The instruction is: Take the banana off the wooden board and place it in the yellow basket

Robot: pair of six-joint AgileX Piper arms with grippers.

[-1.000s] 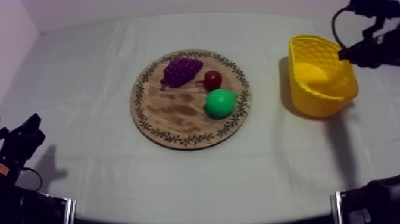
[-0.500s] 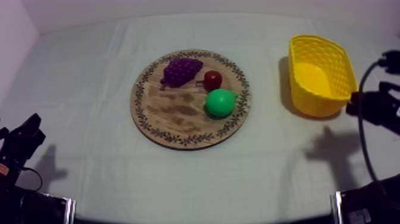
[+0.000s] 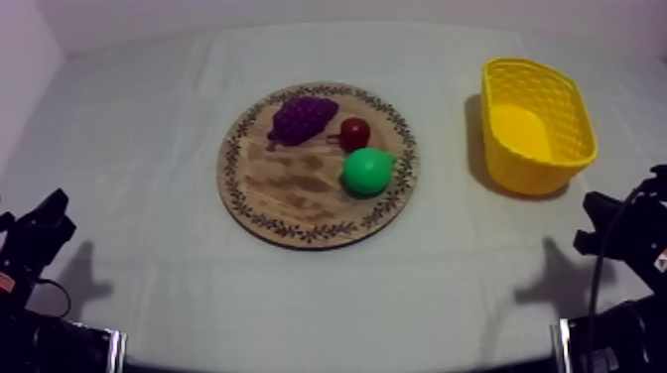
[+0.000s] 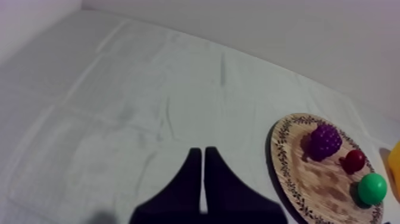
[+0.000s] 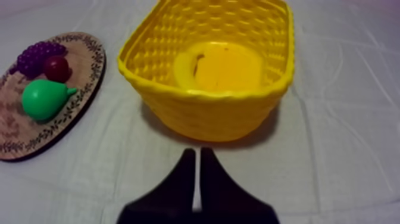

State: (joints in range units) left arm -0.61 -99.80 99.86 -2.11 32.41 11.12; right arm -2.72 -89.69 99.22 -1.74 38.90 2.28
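My right hand (image 5: 196, 154) rests near the yellow basket (image 5: 202, 113), closed up and holding nothing, because the banana (image 5: 223, 68) lies inside. I think I'm done.

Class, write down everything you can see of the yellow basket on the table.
The yellow basket is an oval, open-topped tub that looks like moulded plastic, with walls in a woven pattern under a thicker rim. It stands upright on the grey-white cloth at the table's right side, apart from the wooden board. A banana lies inside on its floor. Nothing grips it; the right end effector, shut, points at its near wall without touching.
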